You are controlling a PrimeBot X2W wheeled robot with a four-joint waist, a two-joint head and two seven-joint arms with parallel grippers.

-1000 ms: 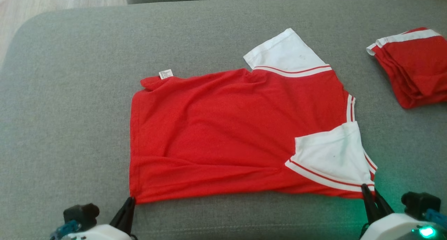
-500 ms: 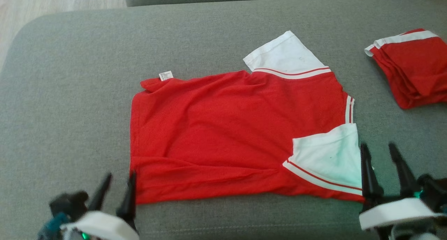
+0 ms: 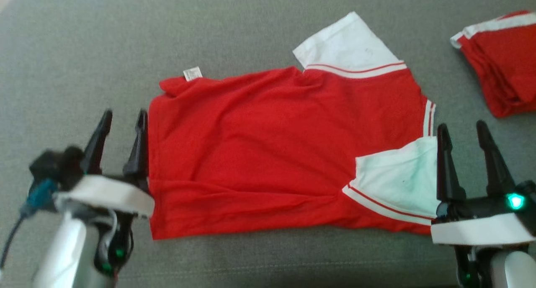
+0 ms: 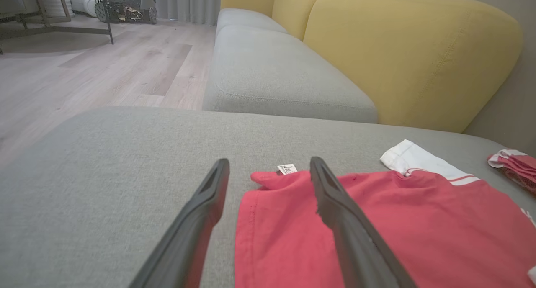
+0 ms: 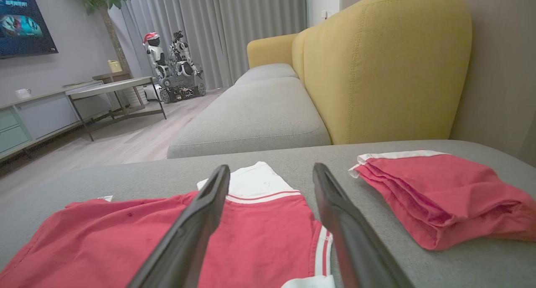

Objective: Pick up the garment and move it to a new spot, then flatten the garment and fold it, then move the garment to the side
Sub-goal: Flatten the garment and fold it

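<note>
The garment (image 3: 272, 145), a red shirt with white sleeves, lies spread on the grey sofa cushion (image 3: 83, 57), one sleeve folded over its near right corner. Its small white label (image 3: 192, 73) shows at the far left corner. My left gripper (image 3: 123, 118) is open beside the shirt's left edge, with nothing between its fingers. In the left wrist view the shirt (image 4: 377, 221) lies under and right of the left gripper (image 4: 268, 164). My right gripper (image 3: 460, 129) is open just past the shirt's right edge, holding nothing. The right wrist view has the shirt (image 5: 251, 233) below the open right gripper (image 5: 270, 171).
A second red garment (image 3: 502, 62), folded, rests at the far right of the cushion; the right wrist view shows it (image 5: 439, 196) right of my fingers. A yellow backrest (image 5: 377, 70) rises behind, with another grey seat (image 4: 272, 78) and wooden floor (image 4: 104, 70) beyond.
Both grippers have let go of the shirt's near corners, opened, and moved up alongside its left and right edges. The head camera has shifted, so the whole picture sits differently.
</note>
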